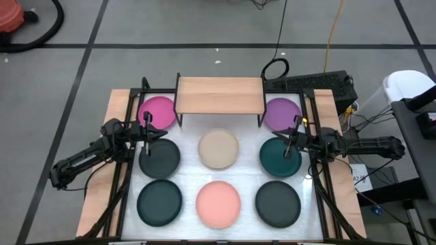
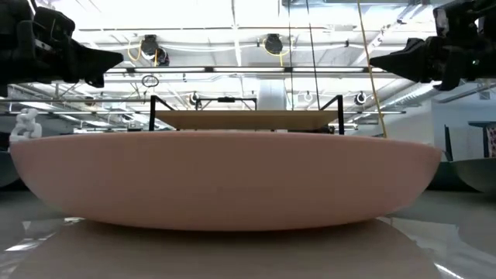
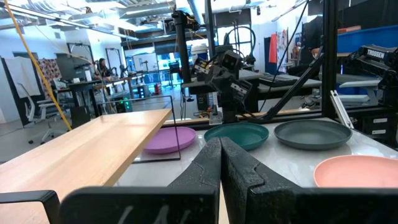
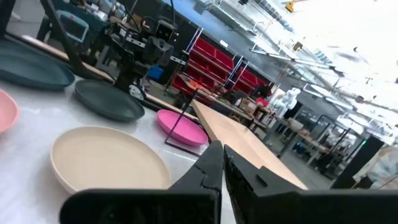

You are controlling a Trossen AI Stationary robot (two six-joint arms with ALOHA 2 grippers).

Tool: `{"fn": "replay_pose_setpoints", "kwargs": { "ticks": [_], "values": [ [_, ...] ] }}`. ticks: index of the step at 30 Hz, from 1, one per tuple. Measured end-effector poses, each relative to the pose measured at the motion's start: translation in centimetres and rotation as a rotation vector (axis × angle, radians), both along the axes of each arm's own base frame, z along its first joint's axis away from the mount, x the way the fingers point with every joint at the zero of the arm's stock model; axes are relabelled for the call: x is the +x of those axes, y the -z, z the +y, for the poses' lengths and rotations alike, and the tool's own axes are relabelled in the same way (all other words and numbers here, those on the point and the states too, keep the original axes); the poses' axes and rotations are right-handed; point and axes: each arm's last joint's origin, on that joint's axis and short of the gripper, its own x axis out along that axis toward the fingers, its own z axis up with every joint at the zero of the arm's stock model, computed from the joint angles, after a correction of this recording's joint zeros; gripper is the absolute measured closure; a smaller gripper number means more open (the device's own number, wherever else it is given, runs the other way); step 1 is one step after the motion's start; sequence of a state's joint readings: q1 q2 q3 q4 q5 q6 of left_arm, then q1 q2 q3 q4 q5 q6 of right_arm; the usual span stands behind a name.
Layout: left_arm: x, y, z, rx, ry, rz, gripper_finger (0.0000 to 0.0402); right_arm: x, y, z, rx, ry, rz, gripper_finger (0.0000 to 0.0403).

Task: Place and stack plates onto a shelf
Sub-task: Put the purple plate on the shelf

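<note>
**Plates laid out in front of a bare shelf, both grippers closed and holding nothing**

Plates, 8 in all, lie singly on the white table [image 1: 121,207], none stacked. In the high view the magenta plate [image 1: 158,111] sits at the left end of the shelf [image 1: 219,94] and the purple plate [image 1: 281,113] at its right end, each just beside the shelf's edge. The middle row holds a dark grey plate [image 1: 160,156], the beige plate [image 1: 219,149] and the teal plate [image 1: 281,156]. The near row holds a second dark plate [image 1: 160,203], the salmon pink plate [image 1: 219,203] and a third dark plate [image 1: 278,203]. The shelf, a light-wood board on thin black legs, stands at the far side of the table with nothing on its top.

The left gripper [image 1: 146,131] hovers between the magenta plate and the dark grey plate below it; its wrist view shows the 2 fingers [image 3: 208,163] pressed together, gripping nothing. The right gripper [image 1: 291,141] hovers over the upper edge of the teal plate, fingers [image 4: 211,163] likewise closed and empty. In the low view the salmon pink plate fills the foreground, with the shelf behind it and both arms raised above table level.
</note>
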State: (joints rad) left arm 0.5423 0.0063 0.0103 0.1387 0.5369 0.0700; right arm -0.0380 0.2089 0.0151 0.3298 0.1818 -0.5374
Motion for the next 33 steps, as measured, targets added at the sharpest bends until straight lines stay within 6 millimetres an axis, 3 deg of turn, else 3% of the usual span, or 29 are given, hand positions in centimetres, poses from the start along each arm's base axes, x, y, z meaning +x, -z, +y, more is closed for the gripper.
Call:
{"fn": "replay_pose_setpoints", "kwargs": {
  "ticks": [8, 14, 23, 33],
  "values": [
    [0.0, 0.0, 0.0, 0.0, 0.0, 0.0, 0.0398, 0.0, 0.0, 0.0, 0.091, -0.013, -0.023, 0.0403],
    [0.0, 0.0, 0.0, 0.0, -0.001, 0.0, 0.0398, 0.0, -0.3, 0.0, 0.402, -0.052, -0.12, 0.0403],
    [0.0, 0.0, 0.0, 0.0, 0.0, 0.0, 0.0398, -0.6, -2.3, 0.0, 0.409, -0.101, -0.34, 0.0403],
    [0.0, 0.0, 0.0, 0.0, 0.0, 0.0, 0.0398, -0.1, -1.5, -0.5, 0.489, 0.088, -0.305, 0.0403]
  ]
}}
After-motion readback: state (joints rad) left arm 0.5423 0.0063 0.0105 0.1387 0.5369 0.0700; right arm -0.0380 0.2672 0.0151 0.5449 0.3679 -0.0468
